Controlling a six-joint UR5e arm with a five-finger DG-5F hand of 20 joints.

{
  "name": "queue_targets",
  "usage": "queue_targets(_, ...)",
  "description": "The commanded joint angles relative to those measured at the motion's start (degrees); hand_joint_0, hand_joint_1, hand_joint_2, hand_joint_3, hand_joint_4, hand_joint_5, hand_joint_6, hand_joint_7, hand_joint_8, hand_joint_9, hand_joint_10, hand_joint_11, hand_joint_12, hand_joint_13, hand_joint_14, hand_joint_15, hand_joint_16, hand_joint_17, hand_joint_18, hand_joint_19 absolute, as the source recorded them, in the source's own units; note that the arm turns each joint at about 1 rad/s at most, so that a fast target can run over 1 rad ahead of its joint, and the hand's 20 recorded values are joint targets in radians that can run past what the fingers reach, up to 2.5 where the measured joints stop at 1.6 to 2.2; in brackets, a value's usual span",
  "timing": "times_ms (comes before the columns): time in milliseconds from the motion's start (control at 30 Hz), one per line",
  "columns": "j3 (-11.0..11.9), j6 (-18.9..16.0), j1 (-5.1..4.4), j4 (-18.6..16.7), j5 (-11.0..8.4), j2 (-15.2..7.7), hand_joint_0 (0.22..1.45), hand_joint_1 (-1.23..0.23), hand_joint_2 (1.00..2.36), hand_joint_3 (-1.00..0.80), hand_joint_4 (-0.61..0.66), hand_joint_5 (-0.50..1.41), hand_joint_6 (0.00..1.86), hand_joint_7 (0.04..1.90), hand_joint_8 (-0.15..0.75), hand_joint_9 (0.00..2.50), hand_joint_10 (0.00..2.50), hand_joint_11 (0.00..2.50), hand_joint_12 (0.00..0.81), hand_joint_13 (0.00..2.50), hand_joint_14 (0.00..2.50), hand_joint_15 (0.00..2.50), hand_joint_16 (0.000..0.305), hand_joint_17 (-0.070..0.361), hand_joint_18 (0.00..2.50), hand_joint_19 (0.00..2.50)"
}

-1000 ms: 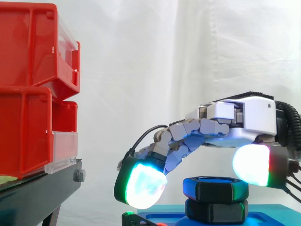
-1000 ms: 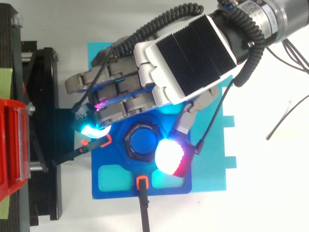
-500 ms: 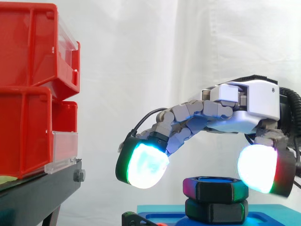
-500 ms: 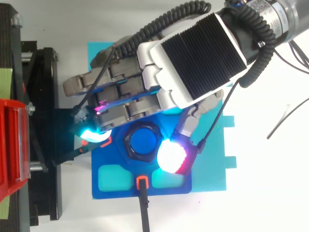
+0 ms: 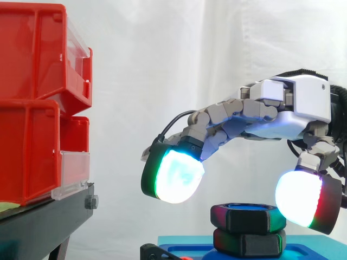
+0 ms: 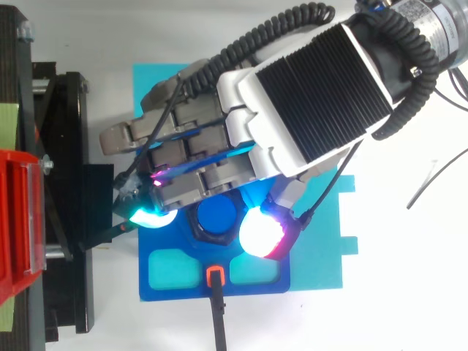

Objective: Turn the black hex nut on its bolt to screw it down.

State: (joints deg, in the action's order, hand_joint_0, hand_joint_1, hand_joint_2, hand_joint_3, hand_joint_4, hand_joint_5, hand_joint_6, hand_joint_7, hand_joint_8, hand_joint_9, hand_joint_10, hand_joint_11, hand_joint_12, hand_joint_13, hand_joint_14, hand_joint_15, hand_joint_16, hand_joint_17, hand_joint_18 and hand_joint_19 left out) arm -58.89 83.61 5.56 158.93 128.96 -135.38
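Side view: hand (image 5: 295, 104) arches over the black hex nut (image 5: 248, 218), fingers spread to either side.

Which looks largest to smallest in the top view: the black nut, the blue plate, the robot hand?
1. The robot hand, though it is nearer the camera.
2. The blue plate, partly covered by the robot hand.
3. The black nut, clearly smallest.

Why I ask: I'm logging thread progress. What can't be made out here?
Bolt threads: side view, black hex nut encloses them.
Nut's upper rim: top view, robot hand covers it.
Blue base: side view, cut off by the bottom edge.
Pad-to-nut contact: glowing pad overlaps the nut in both views; cannot tell.
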Motion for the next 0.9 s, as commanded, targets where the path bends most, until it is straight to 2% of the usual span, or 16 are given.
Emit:
queue_targets(0,0.0,0.32,-0.29,0.68,-0.03,-0.06,0.46,-0.75,1.0,-0.5,0.15,-0.2,0.5,0.76,0.277,0.56,0.01,0.32,0.344,0.36,0.01,0.13,0.056,0.127,0.48,0.55)
queue_targets(167,-1.5,0.23,-0.82,0.5,-1.61,-0.06,0.49,-0.74,1.0,-0.5,0.16,-0.19,0.5,0.79,0.269,0.56,0.01,0.33,0.334,0.36,0.01,0.13,0.054,0.121,0.47,0.55)
queue_targets(267,-1.58,0.23,-1.08,0.33,-2.31,0.03,0.52,-0.74,1.0,-0.48,0.16,-0.19,0.5,0.82,0.262,0.56,0.01,0.34,0.325,0.36,0.01,0.13,0.052,0.117,0.47,0.56)
queue_targets(867,-1.58,0.23,-1.43,0.5,-2.22,0.03,0.56,-0.74,1.0,-0.44,0.21,-0.17,0.5,0.92,0.263,0.59,0.01,0.36,0.316,0.38,0.01,0.14,0.05,0.112,0.5,0.56)
